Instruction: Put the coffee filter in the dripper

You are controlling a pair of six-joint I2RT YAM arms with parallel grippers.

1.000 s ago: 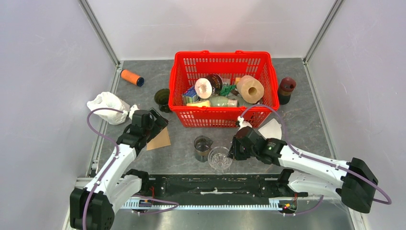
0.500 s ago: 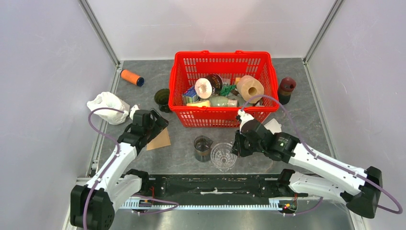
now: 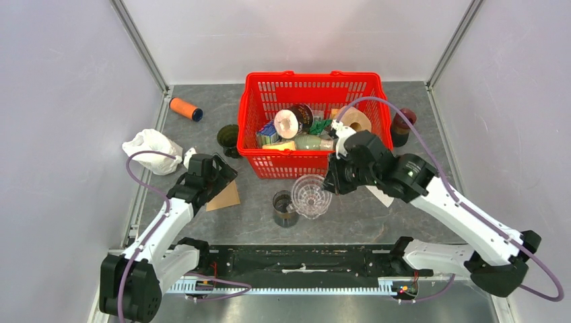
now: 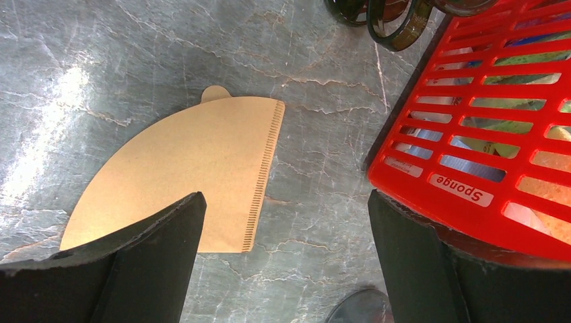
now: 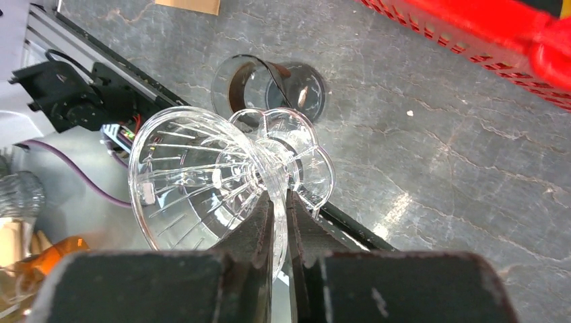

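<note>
While the right gripper point(image 5: 281, 222) is clamped on the rim of the clear, ribbed, cone-shaped dripper point(image 5: 202, 171), the step in hand is judged to be preparation: the dripper is being presented, and the filter has not yet been picked up. In the right wrist view the dripper hangs tilted, apparently off the grey stone-patterned table point(image 5: 471, 155), near the dark tinted glass cylinder point(image 5: 276, 84).

The flat, brown, fan-shaped paper coffee filter point(image 4: 195, 171) lies on the table, well apart from the dripper and just beside the red plastic mesh basket point(image 4: 471, 145). It has a crimped seam along one straight edge and a small tab at its curved edge. No crease or tear is visible.

The left gripper point(image 4: 286, 208) hovers over the filter with its jaws wide apart, holding nothing.

Next move, as judged:
1. Lower the left gripper and pinch an edge of the filter; thin paper lying flat may slip.
2. Bring the dripper upright and steady.
3. Carry the filter across to the dripper's mouth.
</note>
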